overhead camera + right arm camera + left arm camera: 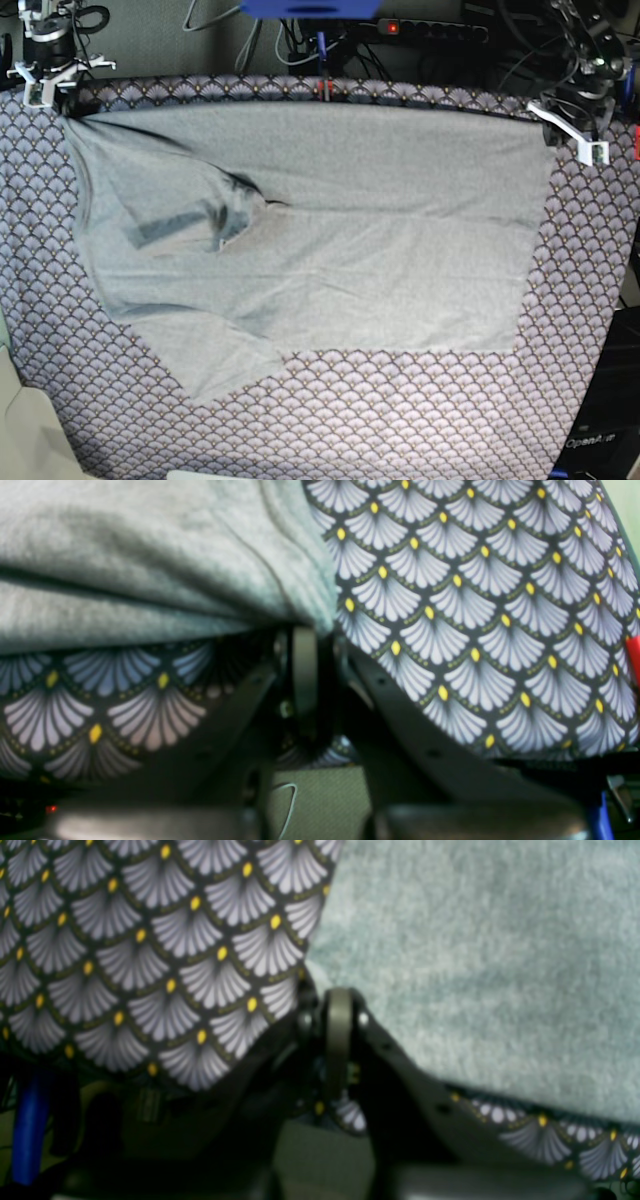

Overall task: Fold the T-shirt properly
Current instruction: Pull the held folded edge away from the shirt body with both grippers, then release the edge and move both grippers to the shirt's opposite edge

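Note:
The light grey T-shirt (330,230) lies spread over the fan-patterned tablecloth (400,420). One sleeve is bunched near its left-middle, and another flap reaches toward the front left. At the far left corner, my right gripper (55,95) is shut on a shirt corner. In the right wrist view that gripper (305,635) pinches the hem of the T-shirt (150,555), which hangs slightly above the cloth. My left gripper (560,118) sits at the far right corner. In the left wrist view it (339,1000) is shut where two edges of the T-shirt (475,965) meet.
Behind the table's back edge there are cables, a power strip (430,28) and a blue part (310,8). A pale surface (30,430) lies beyond the table's front left edge. The right edge of the table drops away to dark gear (600,440).

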`<control>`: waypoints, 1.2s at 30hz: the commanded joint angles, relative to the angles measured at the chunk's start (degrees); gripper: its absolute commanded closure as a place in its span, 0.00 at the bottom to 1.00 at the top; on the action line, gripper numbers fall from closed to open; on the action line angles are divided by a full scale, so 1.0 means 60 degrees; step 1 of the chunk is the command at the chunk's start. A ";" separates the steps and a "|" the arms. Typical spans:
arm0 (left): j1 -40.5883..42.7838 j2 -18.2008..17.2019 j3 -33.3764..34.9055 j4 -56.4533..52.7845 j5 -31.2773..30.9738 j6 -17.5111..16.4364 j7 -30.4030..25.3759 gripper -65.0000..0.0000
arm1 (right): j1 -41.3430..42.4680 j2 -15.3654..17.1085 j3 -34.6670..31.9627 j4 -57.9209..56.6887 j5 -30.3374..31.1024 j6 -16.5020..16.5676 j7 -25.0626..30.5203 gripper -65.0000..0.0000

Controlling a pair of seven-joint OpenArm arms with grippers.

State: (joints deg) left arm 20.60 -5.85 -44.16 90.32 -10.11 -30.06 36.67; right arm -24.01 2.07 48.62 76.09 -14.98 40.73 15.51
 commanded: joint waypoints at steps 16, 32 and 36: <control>-0.0071 0.0220 -0.0764 0.0265 -0.0051 -0.1209 -0.0243 0.50 | 0.0859 0.0425 0.2497 0.0057 0.0058 -0.0122 0.0001 0.64; -0.1770 0.0220 -0.1775 0.0265 0.0183 -0.1656 -0.0125 0.50 | 0.4082 0.0923 0.0886 0.0043 -0.1803 -0.0122 -0.0101 0.64; -0.2430 0.0249 -0.1380 0.0265 0.1179 -0.1656 -0.0125 0.50 | 0.5064 0.0791 0.0578 -0.0309 -0.2433 -0.0122 -0.0101 0.64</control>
State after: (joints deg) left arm 6.39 -3.73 -52.31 90.83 -2.15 -39.97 37.17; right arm 6.00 6.15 52.01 73.60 -30.24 40.25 13.89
